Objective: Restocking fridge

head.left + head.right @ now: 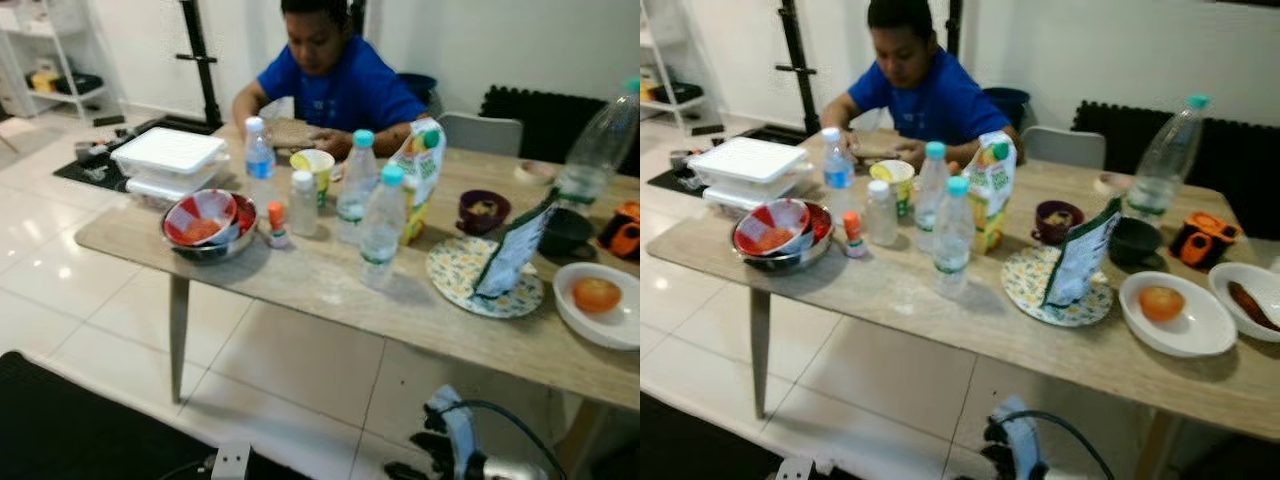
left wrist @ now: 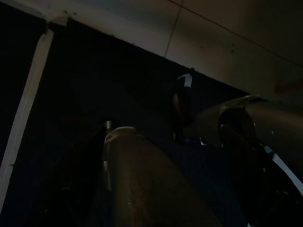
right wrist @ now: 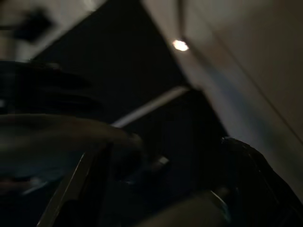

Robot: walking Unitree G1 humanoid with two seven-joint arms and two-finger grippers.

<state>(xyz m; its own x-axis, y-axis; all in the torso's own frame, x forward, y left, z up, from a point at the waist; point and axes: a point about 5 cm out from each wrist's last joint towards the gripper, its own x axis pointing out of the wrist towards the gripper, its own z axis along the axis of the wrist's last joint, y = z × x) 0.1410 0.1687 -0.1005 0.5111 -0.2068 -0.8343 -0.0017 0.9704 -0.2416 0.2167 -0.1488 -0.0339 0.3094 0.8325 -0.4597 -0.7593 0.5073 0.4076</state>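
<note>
A wooden table point(image 1: 330, 275) stands ahead with food and drink on it. Two clear water bottles with teal caps point(image 1: 381, 226) stand near its middle beside a juice carton point(image 1: 421, 172). A smaller blue-labelled bottle point(image 1: 259, 160), a white bottle point(image 1: 302, 204) and a tiny orange-capped one point(image 1: 276, 225) stand to their left. A tall clear bottle point(image 1: 598, 143) is at the far right. My right arm point(image 1: 460, 445) hangs low before the table, and my left arm point(image 1: 230, 462) hangs at the bottom edge. Both wrist views are dark, but the left one dimly shows the fingers.
A person in a blue shirt point(image 1: 335, 85) sits at the far side. A metal bowl point(image 1: 209, 226) and white lidded boxes point(image 1: 169, 158) are on the left. A patterned plate point(image 1: 455, 275) holds a pouch point(image 1: 515, 250). A white plate point(image 1: 615, 325) with an orange fruit is on the right. The floor is tiled.
</note>
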